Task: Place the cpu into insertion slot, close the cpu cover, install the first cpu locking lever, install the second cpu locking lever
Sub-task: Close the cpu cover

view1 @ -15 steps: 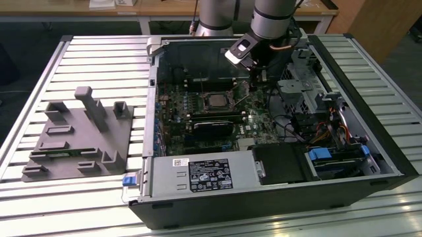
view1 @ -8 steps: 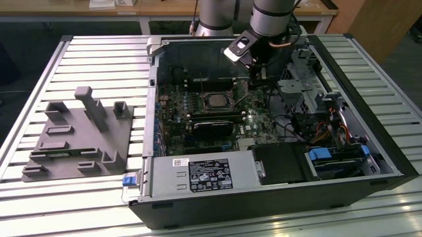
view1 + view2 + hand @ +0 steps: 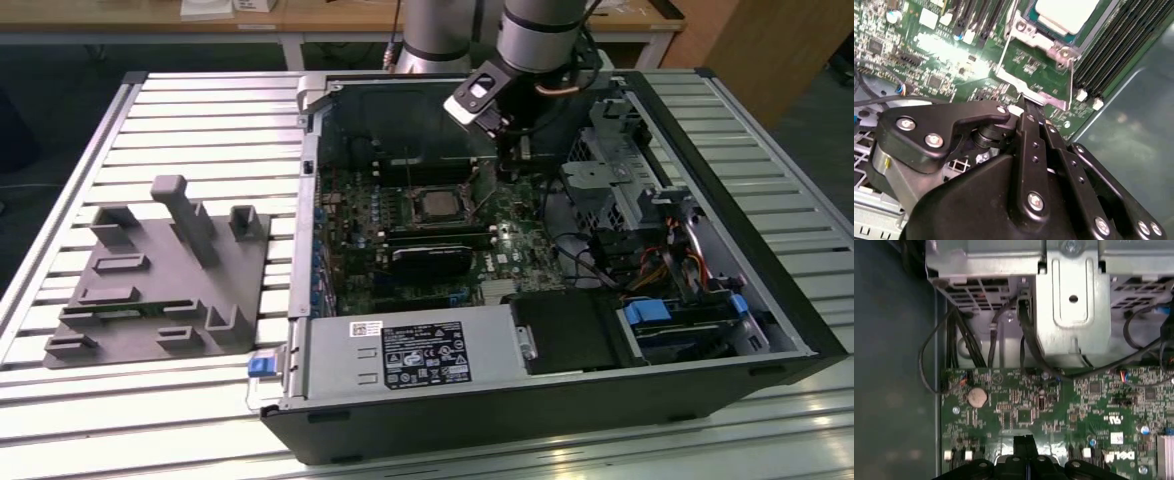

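Pale silvery cpu (image 3: 1064, 12) seated in insertion slot (image 3: 1026, 29), cpu cover (image 3: 1051, 100) frame raised open beside it

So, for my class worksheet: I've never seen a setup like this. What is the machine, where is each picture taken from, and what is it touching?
It is one robot arm reaching into an open computer case on a slatted table, beside a grey fixture. The exterior view looks on from outside; both wrist views ride on the arm. The cpu already lies seated on the green circuit board. The jaws, pressed together, are at the edge of the silvery cpu cover.
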